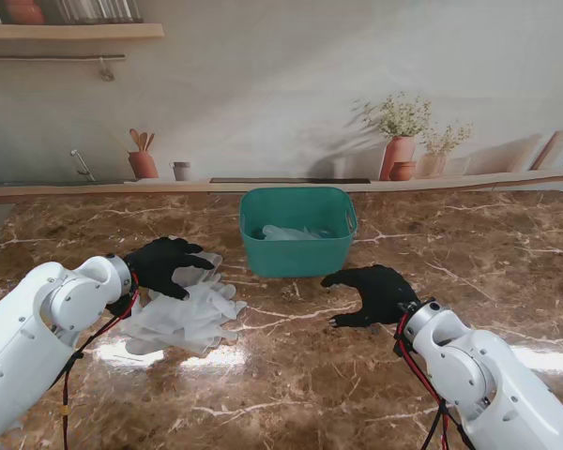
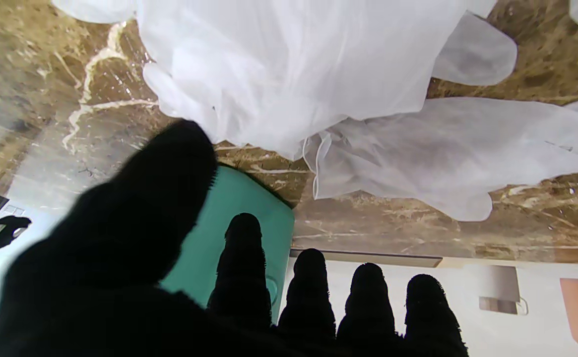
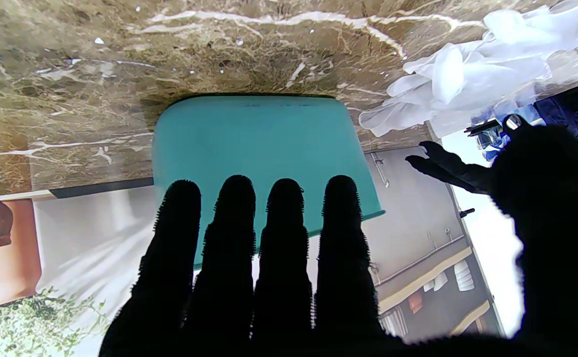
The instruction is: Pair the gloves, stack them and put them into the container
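Stand view, marble table top point(image 1: 291, 375) filling the lower two thirds of the frame.

Our left hand point(image 1: 164, 264) sits left of centre, black-gloved, over the far edge of a heap of white translucent gloves point(image 1: 190, 314). Its fingers are spread and slightly curled, tips pointing toward frame right. We cannot tell from this view whether they touch the heap. The left wrist camera shows the same hand point(image 2: 169, 277) with thumb and four fingers apart and nothing between them; the gloves point(image 2: 328, 94) lie across the table surface with their cuffs and fingers loose and overlapping, not paired.

The heap lies in the left-centre of the stand frame, nearer to us than the left hand and to the left of the container.

The green container point(image 1: 297, 230) stands just above frame centre, upright, open mouth up. Inside it we see pale translucent material point(image 1: 296, 232), likely more gloves, though we cannot make out how many.

Our right hand point(image 1: 375, 292) is right of centre, nearer to us than the container and just to its right, fingers splayed and holding nothing. From the right wrist camera the four fingers point(image 3: 249, 258) lie side by side, extended, thumb off to one side, with the container wall point(image 3: 269, 144) beyond them and the glove heap point(image 3: 472, 79) at the upper right of that picture.
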`<state>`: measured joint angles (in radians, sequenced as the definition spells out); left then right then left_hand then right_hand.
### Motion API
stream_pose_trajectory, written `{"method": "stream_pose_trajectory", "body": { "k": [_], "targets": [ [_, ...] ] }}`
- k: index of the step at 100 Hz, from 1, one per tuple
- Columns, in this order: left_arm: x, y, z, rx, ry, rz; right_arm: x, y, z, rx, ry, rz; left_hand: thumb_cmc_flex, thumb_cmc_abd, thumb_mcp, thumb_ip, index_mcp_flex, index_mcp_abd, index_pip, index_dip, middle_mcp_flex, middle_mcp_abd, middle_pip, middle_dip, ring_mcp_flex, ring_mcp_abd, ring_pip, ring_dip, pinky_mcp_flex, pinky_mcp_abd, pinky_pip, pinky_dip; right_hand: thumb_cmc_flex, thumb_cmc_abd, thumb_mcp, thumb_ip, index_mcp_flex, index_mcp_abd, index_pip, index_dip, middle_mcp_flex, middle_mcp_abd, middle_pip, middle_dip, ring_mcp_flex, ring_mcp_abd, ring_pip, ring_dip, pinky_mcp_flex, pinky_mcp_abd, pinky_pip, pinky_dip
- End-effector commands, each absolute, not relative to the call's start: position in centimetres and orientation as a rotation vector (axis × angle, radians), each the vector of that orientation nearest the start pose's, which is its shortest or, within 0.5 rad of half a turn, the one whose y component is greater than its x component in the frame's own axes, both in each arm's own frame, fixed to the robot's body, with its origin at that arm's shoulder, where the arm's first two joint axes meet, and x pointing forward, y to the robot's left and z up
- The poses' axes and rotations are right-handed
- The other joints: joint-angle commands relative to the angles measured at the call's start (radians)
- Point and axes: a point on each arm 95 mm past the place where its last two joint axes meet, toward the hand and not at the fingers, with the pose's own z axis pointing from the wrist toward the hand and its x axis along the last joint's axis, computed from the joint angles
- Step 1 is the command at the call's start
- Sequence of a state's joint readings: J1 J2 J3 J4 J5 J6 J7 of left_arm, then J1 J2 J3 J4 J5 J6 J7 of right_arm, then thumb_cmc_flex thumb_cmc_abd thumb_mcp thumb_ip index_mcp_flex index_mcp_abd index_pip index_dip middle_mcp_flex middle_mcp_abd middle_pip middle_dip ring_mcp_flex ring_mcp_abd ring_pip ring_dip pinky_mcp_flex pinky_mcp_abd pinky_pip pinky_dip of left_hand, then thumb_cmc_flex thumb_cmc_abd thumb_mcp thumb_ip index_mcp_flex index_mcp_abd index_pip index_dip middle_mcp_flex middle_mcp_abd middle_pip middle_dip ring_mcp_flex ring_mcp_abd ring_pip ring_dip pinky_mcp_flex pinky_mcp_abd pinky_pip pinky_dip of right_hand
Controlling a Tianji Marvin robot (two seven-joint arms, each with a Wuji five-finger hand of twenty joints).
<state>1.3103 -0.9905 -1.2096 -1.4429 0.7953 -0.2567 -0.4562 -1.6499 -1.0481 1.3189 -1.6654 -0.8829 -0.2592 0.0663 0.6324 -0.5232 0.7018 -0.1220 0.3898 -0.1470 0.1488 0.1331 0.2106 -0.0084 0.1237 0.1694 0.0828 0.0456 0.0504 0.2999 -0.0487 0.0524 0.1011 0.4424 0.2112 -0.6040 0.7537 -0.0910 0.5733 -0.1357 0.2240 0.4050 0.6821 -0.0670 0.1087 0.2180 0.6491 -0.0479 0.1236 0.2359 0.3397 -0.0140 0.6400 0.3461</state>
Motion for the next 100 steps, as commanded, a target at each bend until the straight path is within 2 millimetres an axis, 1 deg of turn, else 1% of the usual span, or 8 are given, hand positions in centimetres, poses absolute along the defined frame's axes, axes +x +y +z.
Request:
{"method": "stream_pose_trajectory", "body": {
  "k": [1,20,33,43,47,61,85,100],
  "targets": [
    [46.0,4.5,-31.2,-1.326,1.967,-1.304,37.8,-1.7,-32.2,1.233,1.655,1.633,-0.059,-0.036,-0.007,-0.007,-0.058,-0.001,-0.001,0.002,-0.066,-0.020,-0.061,0.004,-0.043,-0.032,-0.044,-0.037,0.004,-0.022,-0.047,-0.042,0.005,-0.003,-0.008,0.039,0.009,-0.011,0.006,0.015,-0.020,0.006,0.003,-0.002,-0.016,0.003,0.011,0.016,-0.014,0.005,0.005,0.009],
    [46.5,4.1,-32.8,-1.352,1.975,-1.235,37.6,-1.6,-32.2,1.221,1.658,1.636,-0.089,-0.040,-0.052,-0.005,0.056,0.098,0.105,0.056,-0.078,-0.015,-0.079,0.079,-0.044,-0.028,-0.036,-0.060,0.005,-0.023,-0.044,-0.079,0.012,0.002,-0.015,0.039,0.011,-0.014,0.008,0.018,-0.013,0.005,0.006,0.002,-0.007,0.003,0.016,0.023,-0.008,0.009,0.012,0.017],
    [46.7,4.0,-33.5,-1.283,1.979,-1.174,37.6,-1.5,-32.1,1.214,1.656,1.636,-0.072,-0.026,-0.041,-0.004,0.121,0.097,0.217,0.121,-0.061,-0.008,-0.047,0.091,-0.045,-0.020,-0.007,0.004,-0.004,-0.019,-0.001,-0.037,0.018,0.006,-0.018,0.039,0.013,-0.018,0.010,0.019,-0.012,0.004,0.007,0.004,-0.004,0.004,0.018,0.027,-0.006,0.011,0.015,0.021],
    [46.8,3.9,-33.7,-1.233,1.952,-1.170,37.6,-1.3,-32.0,1.205,1.655,1.642,-0.017,0.014,-0.012,-0.002,0.236,0.047,0.403,0.228,-0.018,0.005,0.065,0.102,-0.046,-0.018,0.021,0.114,-0.015,-0.019,0.045,0.057,0.023,0.011,-0.021,0.039,0.019,-0.023,0.013,0.021,-0.006,0.003,0.010,0.006,0.000,0.003,0.019,0.030,-0.004,0.012,0.018,0.023],
    [46.9,3.9,-33.8,-1.205,1.928,-1.182,37.6,-1.2,-32.0,1.203,1.656,1.643,0.084,0.027,-0.119,-0.059,0.279,-0.024,0.502,0.245,0.015,0.006,0.107,0.088,-0.033,-0.016,0.041,0.171,-0.023,-0.017,0.067,0.139,0.025,0.013,-0.023,0.039,0.018,-0.024,0.012,0.022,-0.006,0.003,0.010,0.007,0.000,0.003,0.019,0.030,-0.003,0.013,0.018,0.024],
    [46.7,3.7,-33.7,-1.225,1.858,-1.260,37.5,-1.0,-31.8,1.194,1.659,1.647,0.230,0.137,-0.252,-0.038,0.410,-0.090,0.735,0.242,0.110,-0.012,0.161,0.078,-0.001,-0.031,0.079,0.185,-0.020,-0.030,0.071,0.197,0.027,0.021,-0.029,0.040,0.018,-0.025,0.013,0.023,-0.002,0.003,0.011,0.009,0.002,0.003,0.019,0.032,-0.002,0.013,0.020,0.027],
    [45.3,3.6,-32.0,-1.284,1.728,-1.406,37.1,-0.6,-31.6,1.180,1.666,1.649,0.263,0.228,-0.335,-0.033,0.434,-0.064,0.730,0.327,0.205,-0.002,0.176,0.087,0.034,-0.028,0.119,0.183,-0.027,-0.030,0.086,0.237,0.031,0.031,-0.036,0.041,0.018,-0.023,0.013,0.024,0.005,0.005,0.013,0.013,0.004,0.005,0.019,0.034,-0.001,0.012,0.020,0.029],
    [43.6,2.9,-30.0,-1.324,1.676,-1.503,36.7,0.1,-31.5,1.127,1.633,1.686,0.293,0.287,-0.416,-0.009,0.418,-0.045,0.698,0.487,0.465,0.016,0.232,0.178,0.201,0.034,0.205,0.244,-0.035,-0.017,0.109,0.295,0.052,0.006,-0.039,0.041,0.019,-0.009,0.014,0.025,0.049,0.003,0.036,0.026,0.048,0.010,0.042,0.046,0.024,0.024,0.040,0.038]
  ]
}}
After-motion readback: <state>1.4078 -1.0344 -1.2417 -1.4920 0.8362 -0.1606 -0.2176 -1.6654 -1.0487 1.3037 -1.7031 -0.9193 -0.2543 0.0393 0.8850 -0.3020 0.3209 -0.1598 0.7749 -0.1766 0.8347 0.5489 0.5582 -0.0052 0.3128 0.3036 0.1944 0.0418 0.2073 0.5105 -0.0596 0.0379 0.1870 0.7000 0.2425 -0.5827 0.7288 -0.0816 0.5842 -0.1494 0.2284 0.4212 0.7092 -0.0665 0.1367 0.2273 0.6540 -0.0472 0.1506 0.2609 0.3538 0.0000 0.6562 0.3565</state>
